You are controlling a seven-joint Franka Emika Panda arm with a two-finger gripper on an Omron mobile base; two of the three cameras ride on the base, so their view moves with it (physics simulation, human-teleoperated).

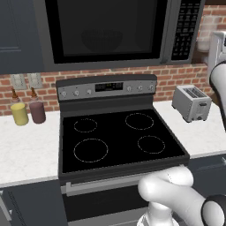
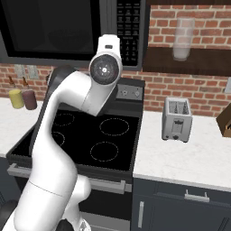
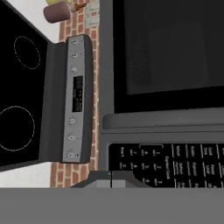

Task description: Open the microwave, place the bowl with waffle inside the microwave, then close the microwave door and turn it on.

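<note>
Fingers (image 3: 110,178) closed on nothing, tips still well back from the microwave (image 1: 106,33) keypad (image 3: 168,164), door shut, likely to press start

Glossy black glass fronts the matt grey microwave door (image 1: 106,31); the toaster (image 1: 192,103) looks brushed metal, the counter (image 1: 26,150) speckled stone.

Bowl (image 1: 100,40) inside microwave (image 1: 110,33) (above stove (image 1: 119,137))

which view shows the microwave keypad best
The hand view: the black button keypad strip shows large, its rows distinct. The left base view shows the strip whole but small; in the right base view the white arm partly covers it.
</note>
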